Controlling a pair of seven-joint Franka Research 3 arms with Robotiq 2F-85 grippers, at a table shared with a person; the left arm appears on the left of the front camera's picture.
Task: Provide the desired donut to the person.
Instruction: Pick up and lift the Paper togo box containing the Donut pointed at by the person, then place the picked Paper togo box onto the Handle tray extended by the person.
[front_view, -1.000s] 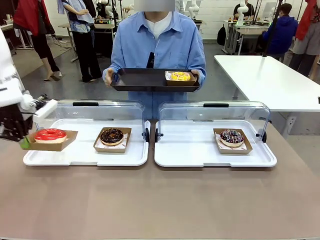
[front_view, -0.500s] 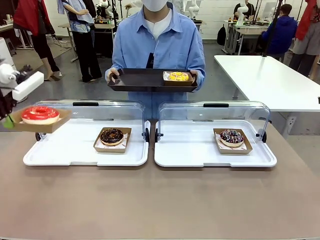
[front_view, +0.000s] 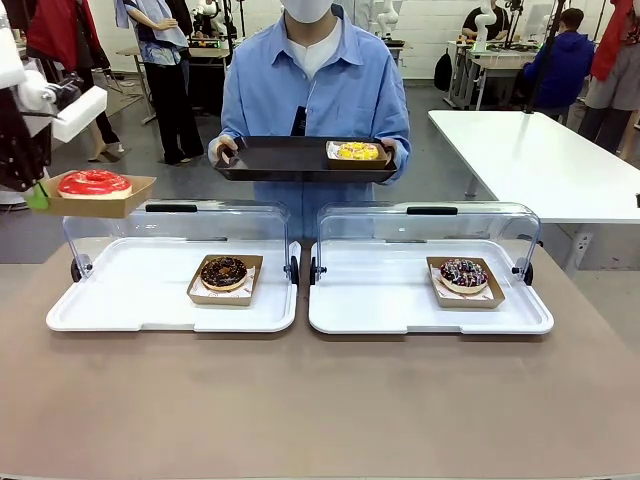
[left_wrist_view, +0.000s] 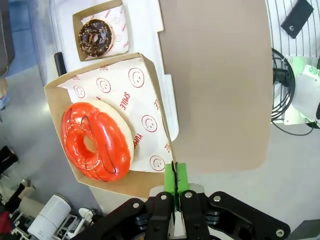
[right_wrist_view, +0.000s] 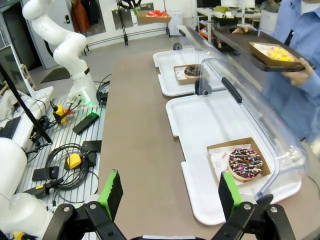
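**Q:** What's nearest?
**A:** The right gripper, at 6 o'clock in its own view. Its jaws are spread and empty, and it looks along the table.

**Q:** Where's the red donut?
**A:** At 10 o'clock, held high over the left case. The left gripper pinches the edge of its carton and holds it level, probably so the donut can't slide.

**Q:** And farther?
**A:** At 12 o'clock the person holds out a tray, apparently to receive it.

The brown table bears a left tray and a right tray, seemingly just apart.
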